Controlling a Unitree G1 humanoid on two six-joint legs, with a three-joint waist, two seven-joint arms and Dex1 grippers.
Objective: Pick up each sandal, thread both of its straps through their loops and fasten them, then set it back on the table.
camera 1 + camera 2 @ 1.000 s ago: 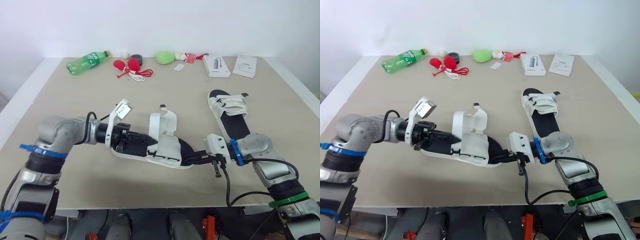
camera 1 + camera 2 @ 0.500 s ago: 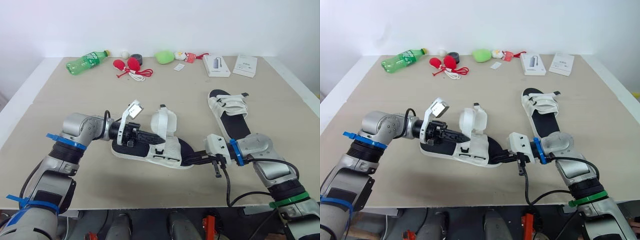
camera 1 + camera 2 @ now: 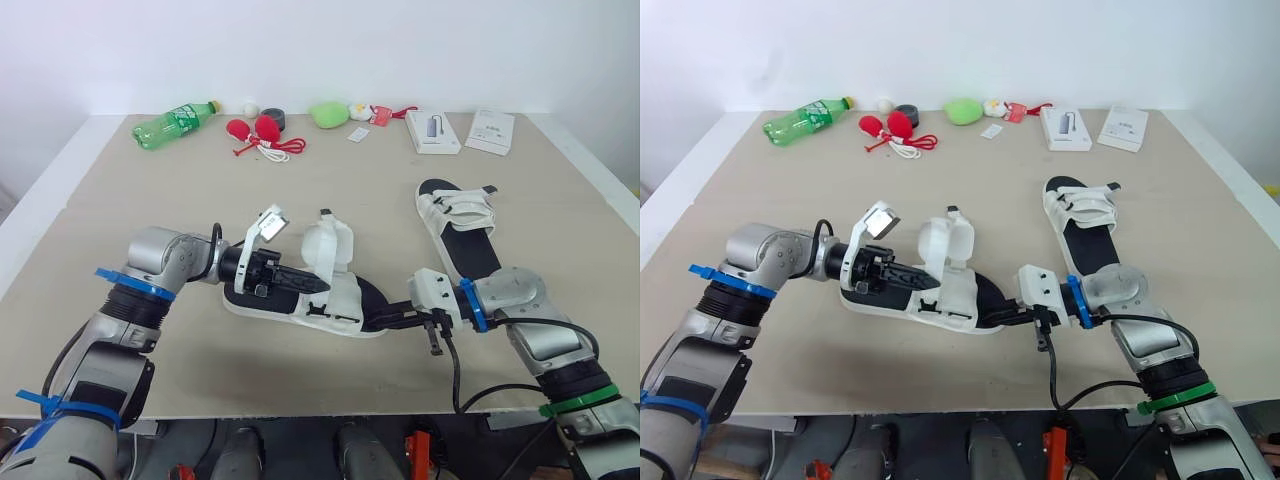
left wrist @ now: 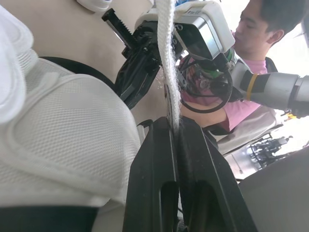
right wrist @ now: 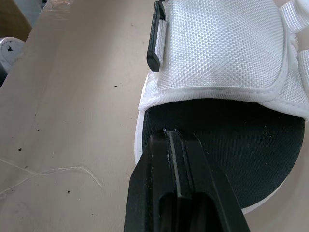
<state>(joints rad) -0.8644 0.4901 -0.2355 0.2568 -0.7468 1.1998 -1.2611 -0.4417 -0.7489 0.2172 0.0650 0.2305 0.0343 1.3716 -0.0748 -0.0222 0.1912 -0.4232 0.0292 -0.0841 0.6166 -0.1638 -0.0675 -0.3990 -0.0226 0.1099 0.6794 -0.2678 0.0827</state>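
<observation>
Sandal (image 3: pixel 345 300) sits mid-table (image 3: pixel 180 190), pinned so it can't slide by the right gripper (image 3: pixel 385 321), fingers closed and pressing on the end of its footbed. Left gripper (image 4: pixel 175 129) is clamped on a white strap (image 4: pixel 166 48), lifting it, I'd guess for threading.

The left arm (image 3: pixel 150 262) and right arm (image 3: pixel 528 318) are rounded silver-grey shells with black joints. The left wears blue tape bands (image 3: pixel 122 281), one at the elbow and another lower down; the right has a blue band (image 3: pixel 467 303) at the wrist and a green band (image 3: pixel 572 407) further back. Black cables (image 3: pixel 452 372) loop along the forearms. White camera boxes (image 3: pixel 432 290) sit on both wrists. The left claw (image 3: pixel 312 286) and right claw (image 3: pixel 392 320) have slim black fingers (image 4: pixel 159 164).
</observation>
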